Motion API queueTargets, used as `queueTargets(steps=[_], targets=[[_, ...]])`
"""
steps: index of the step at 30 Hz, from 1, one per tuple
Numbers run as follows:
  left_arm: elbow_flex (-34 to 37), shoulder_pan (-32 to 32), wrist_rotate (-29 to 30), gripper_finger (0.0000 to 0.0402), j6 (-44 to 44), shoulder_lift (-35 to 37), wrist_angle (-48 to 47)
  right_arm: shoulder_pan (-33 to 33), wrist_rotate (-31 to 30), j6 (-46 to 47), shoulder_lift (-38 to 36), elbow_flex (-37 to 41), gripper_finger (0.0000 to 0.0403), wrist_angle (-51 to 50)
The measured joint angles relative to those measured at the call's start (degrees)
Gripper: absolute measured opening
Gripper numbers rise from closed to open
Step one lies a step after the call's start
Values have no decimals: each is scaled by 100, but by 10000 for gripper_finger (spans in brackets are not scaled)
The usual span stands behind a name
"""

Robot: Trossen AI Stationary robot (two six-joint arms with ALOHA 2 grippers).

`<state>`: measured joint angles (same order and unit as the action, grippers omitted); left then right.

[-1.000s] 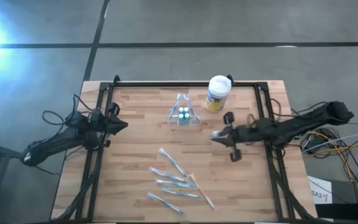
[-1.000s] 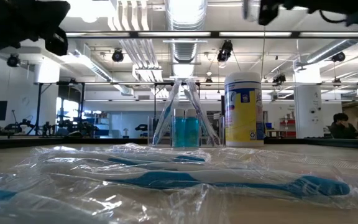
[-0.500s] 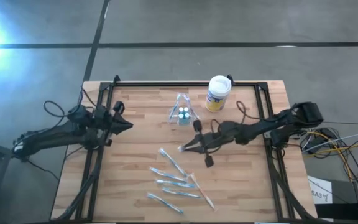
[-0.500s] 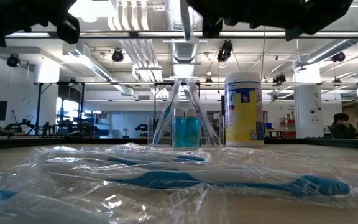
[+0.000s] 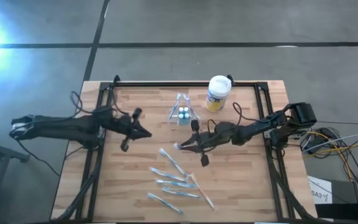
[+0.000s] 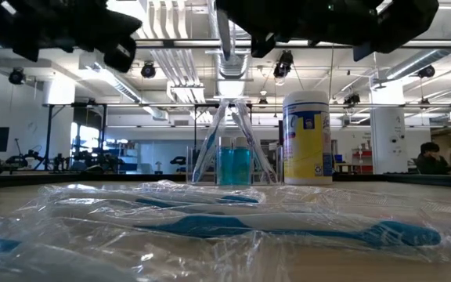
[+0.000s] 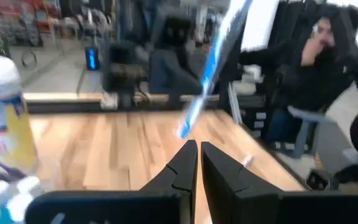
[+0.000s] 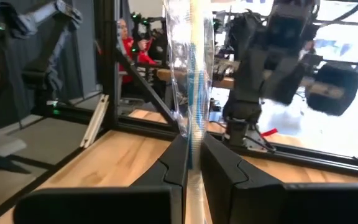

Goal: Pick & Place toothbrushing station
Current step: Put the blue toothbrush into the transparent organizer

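Note:
The toothbrushing station [image 5: 183, 112], a small clear holder with blue cups inside, stands on the wooden table at the far middle; it also shows in the low view [image 6: 233, 149]. My right gripper [image 5: 184, 147] is near the table's middle, just on the near side of the station, shut on a toothbrush in a clear wrapper [image 8: 193, 87]. My left gripper [image 5: 146, 133] is shut and empty, to the left of the station, pointing toward the right gripper. The held toothbrush shows ahead of it in the left wrist view [image 7: 209, 68]. My right gripper pinches the wrapped toothbrush between its two fingers, wrapper and brush together [image 8: 192, 155]. The fingers come level from the table's right side. The brush sticks out past the fingertips [image 5: 178, 147], lifted clear of the table.
A white-lidded, yellow-labelled canister [image 5: 218, 92] stands right of the station. Several wrapped toothbrushes [image 5: 176, 180] lie on the near half of the table, also across the low view [image 6: 210, 223]. A black frame [image 5: 185, 83] runs along the table's edges. A person [image 7: 328, 56] sits beyond the table.
My right gripper has gone toward the table's left edge and a little toward its near edge, carrying the wrapped toothbrush from the right side to the middle. My left gripper has reached toward the table's right edge, closer to the middle.

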<state>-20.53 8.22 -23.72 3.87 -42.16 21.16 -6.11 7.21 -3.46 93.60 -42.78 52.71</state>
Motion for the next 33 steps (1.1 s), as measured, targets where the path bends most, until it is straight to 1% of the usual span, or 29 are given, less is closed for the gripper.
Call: queueTargets(steps=[3, 6, 8, 12, 15, 18, 22, 24, 31, 33], targets=[[-256, -155, 38, 26, -114, -410, 203, 22, -102, -15, 7, 7, 24, -12], [-494, -299, 525, 30, -257, -790, 174, 28, -336, -56, 7, 11, 24, -17], [-617, -389, 821, 41, -390, -1005, 132, 27, -547, -103, 7, 11, 24, -16], [-873, -471, 1041, 82, -581, -1328, 192, 31, -824, -144, 9, 11, 24, -11], [-1009, -497, 1077, 122, -589, -1500, 204, 28, -995, -166, 11, 11, 24, -17], [-1101, -572, 1080, 158, -763, -1605, 477, 28, -1061, -164, 11, 13, 24, -17], [-1194, -635, 1230, 190, -841, -1832, 602, 26, -1217, -166, 11, 13, 24, -20], [-1292, -637, 1233, 197, -841, -1953, 639, 28, -1351, -168, 11, 13, 24, -20], [-1611, -642, 1255, 200, -832, -2443, 772, 28, -1392, -234, 11, 15, 25, -20], [-1708, -642, 1379, 200, -832, -2532, 818, 28, -1476, -234, 11, 15, 25, -20]])
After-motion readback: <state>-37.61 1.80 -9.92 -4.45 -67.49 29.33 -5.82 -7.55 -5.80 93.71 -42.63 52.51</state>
